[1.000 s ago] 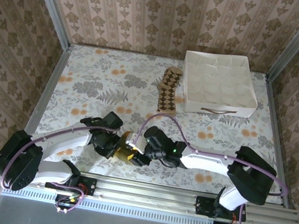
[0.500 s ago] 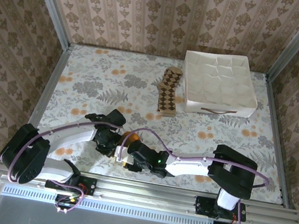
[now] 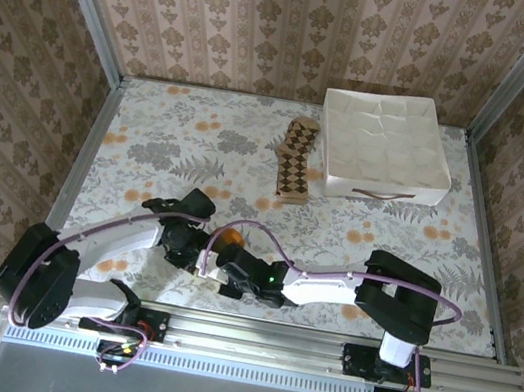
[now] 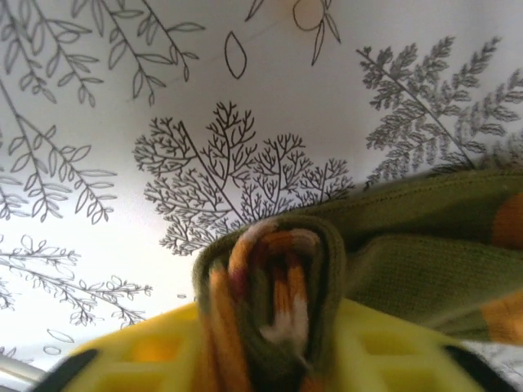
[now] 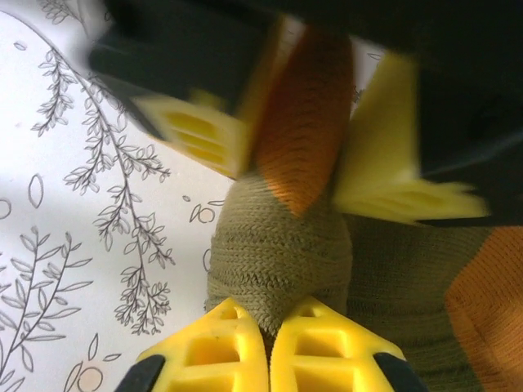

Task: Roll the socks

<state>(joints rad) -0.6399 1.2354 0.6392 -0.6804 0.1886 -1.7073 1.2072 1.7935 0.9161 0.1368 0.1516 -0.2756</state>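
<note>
Olive sock rolled between my jaws, argyle sock flat beside the box

The white fabric box [image 3: 385,189] stands at the far right of the table [image 3: 170,139], showing creased cream lining inside. Just left of it, the argyle sock [image 3: 294,161] lies flat, its long axis running far to near. The olive striped sock [image 4: 274,302] sits near the front edge as a tight roll. Its coiled end faces my left wrist camera, and the loose length trails to that view's right. My left jaws [image 4: 270,359] stand spread on either side of the roll. My right jaws [image 5: 268,351] are pressed together at the olive fabric's edge; whether they nip any, I cannot tell.
</note>
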